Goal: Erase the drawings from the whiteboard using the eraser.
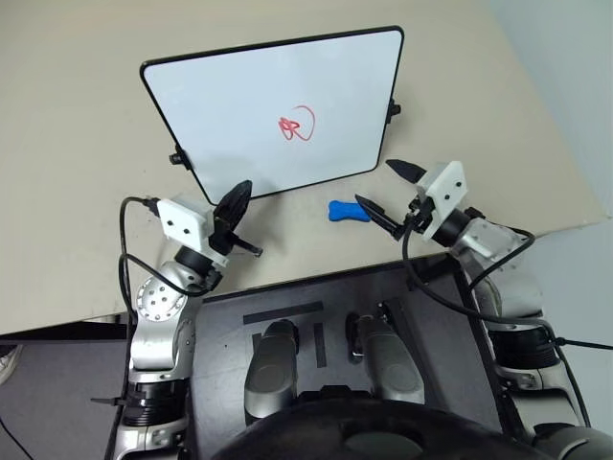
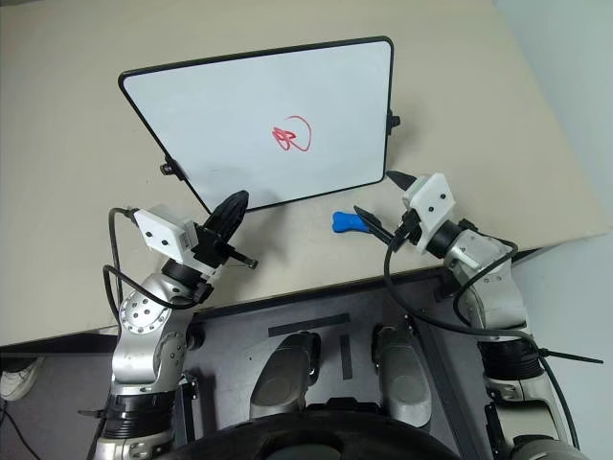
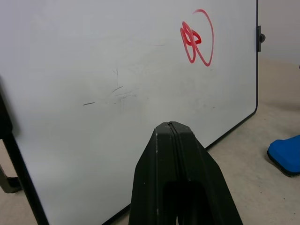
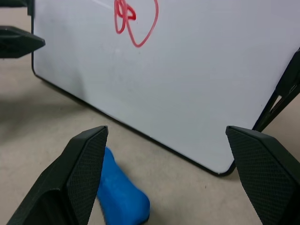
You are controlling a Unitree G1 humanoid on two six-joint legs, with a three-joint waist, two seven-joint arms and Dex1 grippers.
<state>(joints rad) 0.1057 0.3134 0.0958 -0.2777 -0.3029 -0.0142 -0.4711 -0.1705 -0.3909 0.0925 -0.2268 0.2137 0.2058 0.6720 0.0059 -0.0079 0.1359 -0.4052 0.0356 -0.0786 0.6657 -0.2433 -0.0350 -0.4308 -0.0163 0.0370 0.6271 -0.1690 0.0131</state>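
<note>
1. One red scribble, the drawings, sits untouched right of centre on the whiteboard; nothing looks erased yet.
2. Whiteboard stands propped on the beige table, leaning back, near edge resting on the tabletop.
3. Eraser, blue, lies flat on the table just near of the board's near right corner, not held.
4. Right gripper: jaws spread wide, released, empty. The eraser lies just beside its near finger, in front of the gap rather than between the tips.
5. Left gripper: jaws clenched together on nothing, hovering by the board's near edge, left of the eraser.
6. Judgement: task at its start. Pickup, wipe over the loops, all left.
</note>
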